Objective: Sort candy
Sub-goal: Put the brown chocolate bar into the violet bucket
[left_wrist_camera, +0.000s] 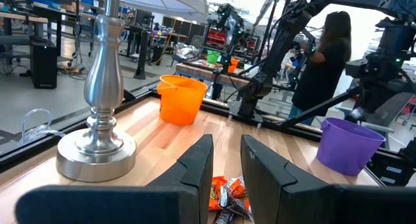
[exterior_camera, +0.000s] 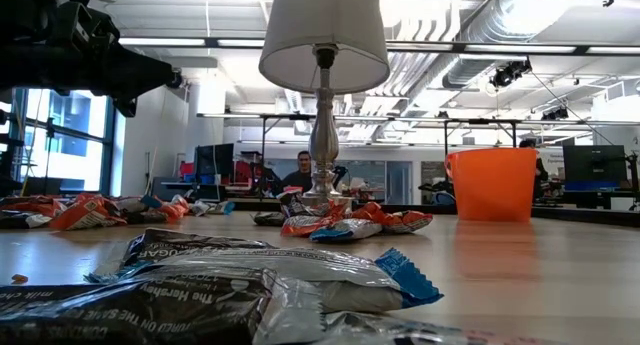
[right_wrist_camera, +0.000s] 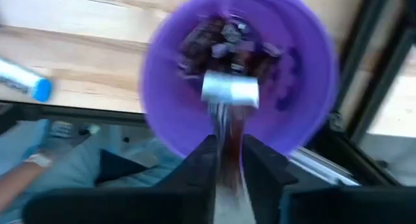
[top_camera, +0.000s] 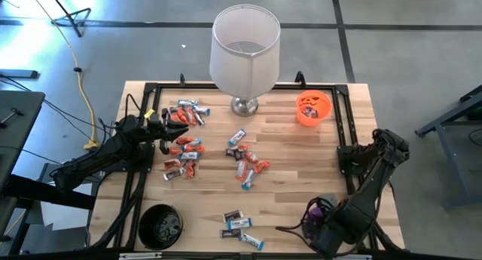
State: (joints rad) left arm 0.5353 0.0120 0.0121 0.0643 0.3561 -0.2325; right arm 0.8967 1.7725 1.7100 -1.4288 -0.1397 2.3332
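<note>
While the right gripper (right_wrist_camera: 224,160), fingers barely parted, drops 1 bar into the purple bowl (right_wrist_camera: 312,87), the candy (top_camera: 184,148) strewn mid-table looks light, crinkly, slippery; pinch midway. The left gripper (left_wrist_camera: 225,160), empty, stands narrowly open.

Grey floor (top_camera: 392,34), ceiling ducts (exterior_camera: 470,35)

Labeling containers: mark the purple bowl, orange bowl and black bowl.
purple bowl (right_wrist_camera: 305,81): right wrist view, inner wall.
orange bowl (top_camera: 313,118): high view, near rim.
black bowl (top_camera: 144,222): high view, rim.
</note>
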